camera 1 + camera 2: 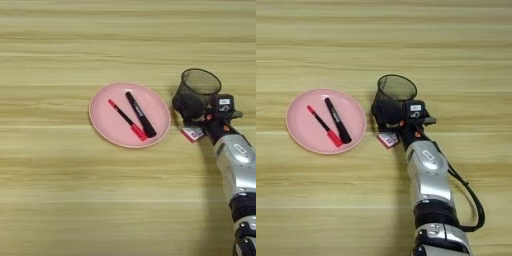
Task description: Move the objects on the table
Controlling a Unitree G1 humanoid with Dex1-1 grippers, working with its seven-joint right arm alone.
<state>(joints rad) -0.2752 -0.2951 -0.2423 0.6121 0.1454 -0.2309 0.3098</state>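
- Pink and round, one smooth shallow plate [107, 125] lies flat on the broad light wood-grain table [75, 200], whose streaks run sideways.
- Two writing tools lie on the plate, side by side and slanting the same way: one thin red pen [127, 120] with a thicker red cap at its near end, and one stubbier black marker [140, 114] just to its right.
- One black wire-mesh cup [396, 90] stands upright just to the right of the plate, apart from its rim; its see-through lattice wall rises to a round open mouth.
- One small flat white-and-red box [388, 139] lies on the table just right of the plate's near edge, in front of the cup and partly hidden under the gripper.
- One silver forearm [428, 175] comes up from the bottom edge, well to the right of the plate, with a black cable looping beside it.
- Its right gripper [387, 111], black and rounded, sits over the box and against the cup's lower wall; whether its fingers are parted or clenched cannot be told.
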